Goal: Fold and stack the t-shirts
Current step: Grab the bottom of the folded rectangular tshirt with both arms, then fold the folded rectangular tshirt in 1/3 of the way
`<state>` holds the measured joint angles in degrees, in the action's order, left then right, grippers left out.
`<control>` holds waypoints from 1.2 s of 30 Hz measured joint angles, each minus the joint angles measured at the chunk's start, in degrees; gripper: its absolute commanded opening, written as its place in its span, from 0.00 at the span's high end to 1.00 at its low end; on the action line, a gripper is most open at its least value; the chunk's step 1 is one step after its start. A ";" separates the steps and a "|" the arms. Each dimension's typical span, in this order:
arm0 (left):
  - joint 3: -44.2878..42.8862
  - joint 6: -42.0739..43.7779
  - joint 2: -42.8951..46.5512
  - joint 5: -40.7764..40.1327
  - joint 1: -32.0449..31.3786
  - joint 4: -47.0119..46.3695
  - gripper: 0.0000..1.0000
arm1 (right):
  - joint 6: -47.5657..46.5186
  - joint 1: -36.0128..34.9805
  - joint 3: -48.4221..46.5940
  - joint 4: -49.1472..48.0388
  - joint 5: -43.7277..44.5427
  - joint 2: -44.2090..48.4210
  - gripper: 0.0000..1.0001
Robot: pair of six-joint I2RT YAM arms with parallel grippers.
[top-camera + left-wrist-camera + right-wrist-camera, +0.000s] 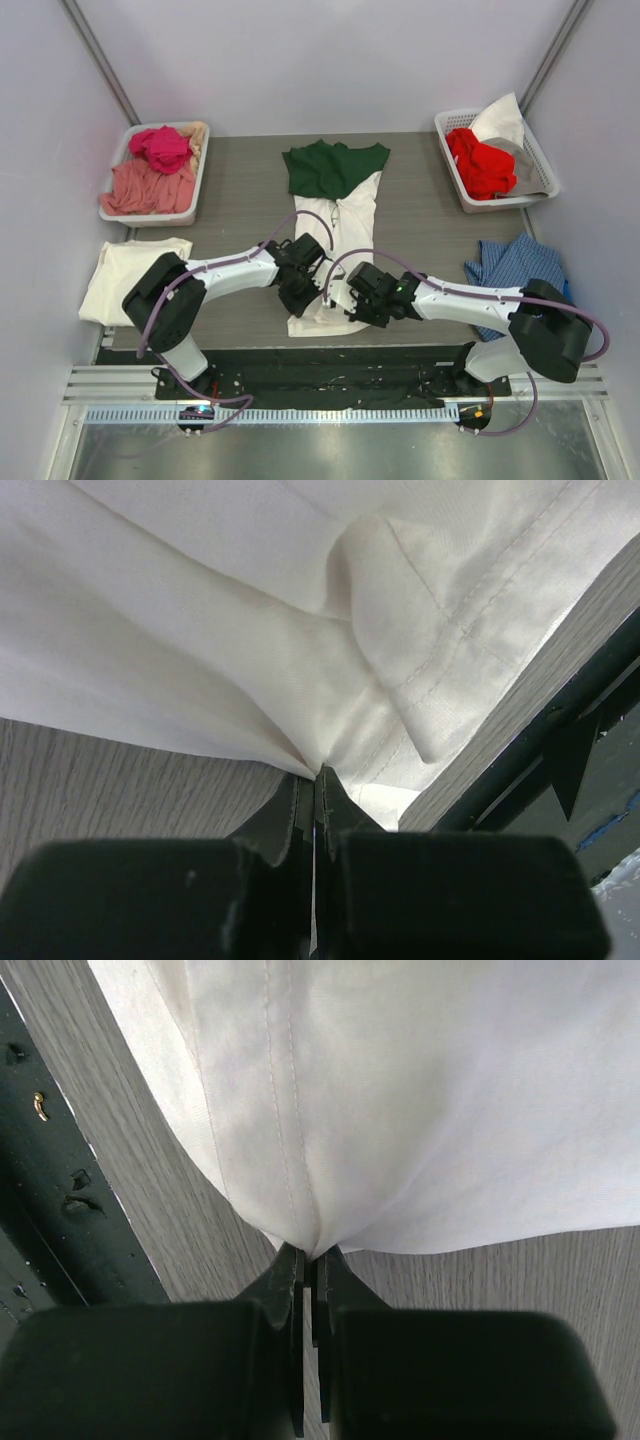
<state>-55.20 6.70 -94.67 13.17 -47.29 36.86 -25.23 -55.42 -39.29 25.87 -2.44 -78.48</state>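
Lying lengthwise at the centre of the table (425, 245), the white t-shirt (352, 215) is held at its near end by both arms. The left gripper (316, 776) is closed tight on a pinch of bunched cloth near the table edge. The right gripper (312, 1256) is likewise closed on a stitched hem. The dark green t-shirt (333, 166) overlaps the white one's far end. The cream t-shirt (125, 275) is positioned at the left edge.

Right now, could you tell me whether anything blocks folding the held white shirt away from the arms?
No: the dark green t-shirt lies only at the far end of the white t-shirt, touching it. The left gripper and right gripper pinch its near hem.
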 measured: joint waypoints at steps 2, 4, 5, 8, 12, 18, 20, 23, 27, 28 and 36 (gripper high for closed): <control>-0.22 0.09 0.09 0.13 0.00 0.35 1.00 | 0.00 0.02 -0.31 0.28 0.17 0.17 0.99; -0.46 0.35 0.33 -0.11 0.00 0.79 1.00 | 0.00 0.00 -0.72 0.66 0.52 0.72 0.99; -0.85 0.63 0.57 -0.37 0.00 1.31 1.00 | -0.02 0.00 -0.96 0.92 0.98 1.29 0.99; -2.43 1.16 2.45 -1.46 0.17 2.23 1.00 | -0.28 0.00 -2.58 2.05 2.75 3.30 0.99; -7.15 1.68 5.81 -3.21 1.31 3.06 1.00 | -0.83 -0.04 -5.97 2.51 5.16 4.92 0.99; -14.27 4.37 6.78 -5.70 4.76 2.49 1.00 | -2.69 0.04 -8.28 1.81 8.68 5.07 0.99; -15.28 5.03 6.71 -6.03 6.21 2.29 1.00 | -3.54 0.57 -8.33 1.60 9.46 4.96 0.99; -16.39 6.25 5.49 -6.08 8.76 1.62 1.00 | -5.01 2.45 -8.74 1.53 9.86 4.52 0.99; -18.62 7.74 1.03 -5.99 11.54 0.90 1.00 | -7.43 7.89 -11.19 1.14 9.84 2.10 0.99; -19.43 8.15 -0.50 -5.81 12.15 0.72 1.00 | -7.96 9.25 -12.15 1.07 9.84 1.20 0.99; -28.74 10.40 -11.69 -3.76 15.02 0.92 1.00 | -12.24 16.15 -19.96 -0.24 8.55 -7.50 0.99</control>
<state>-83.94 17.10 -106.37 9.41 -32.27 37.78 -37.47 -39.27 -59.24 25.63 6.11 -85.97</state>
